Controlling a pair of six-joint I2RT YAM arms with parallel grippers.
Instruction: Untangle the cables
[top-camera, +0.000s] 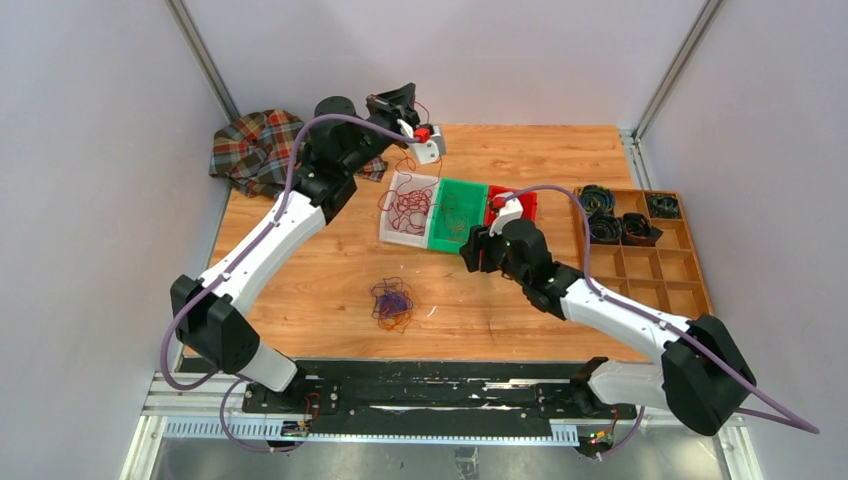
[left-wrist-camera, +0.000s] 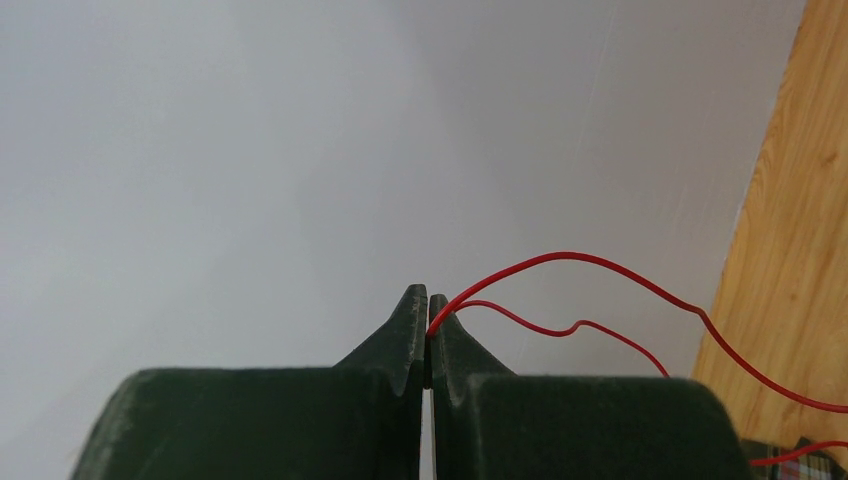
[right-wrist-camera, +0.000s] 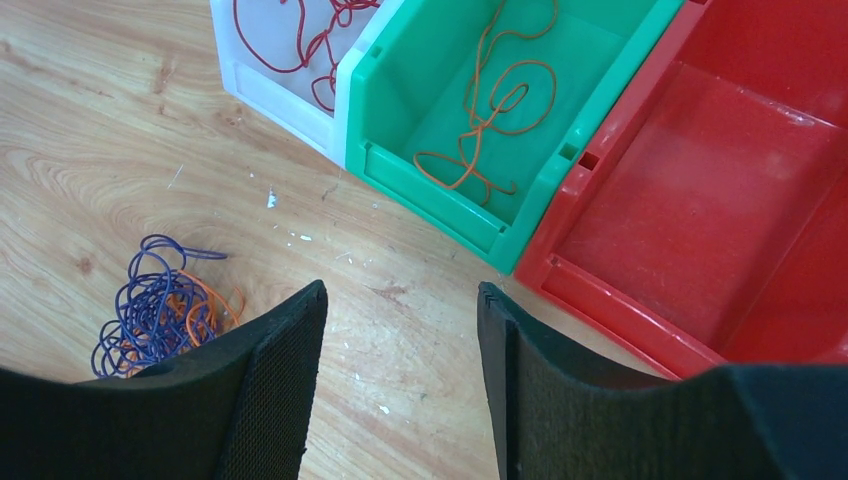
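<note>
A red cable (left-wrist-camera: 560, 258) is pinched in the tightly closed left hand (left-wrist-camera: 428, 300), raised at the back, near the middle, above the white bin (right-wrist-camera: 282, 100) of red strands (top-camera: 408, 205). Sorting by colour seems under way, and lowering and release into that bin are called for next. The right hand (right-wrist-camera: 400, 295) is held well open and empty over the surface (right-wrist-camera: 100, 150), right of the purple-and-orange tangle (right-wrist-camera: 155, 315).

Ahead of the right gripper's (right-wrist-camera: 400, 290) jaws, the white bin (right-wrist-camera: 280, 100), green bin (right-wrist-camera: 600, 60) and red bin (right-wrist-camera: 700, 200) are glossy plastic on a matt, grained wooden table (right-wrist-camera: 100, 150). Its pads (right-wrist-camera: 280, 400) look finely ribbed. Between the left gripper's (left-wrist-camera: 428, 310) matt, grainy jaws, the red cable (left-wrist-camera: 560, 257) is smooth and shiny.
</note>
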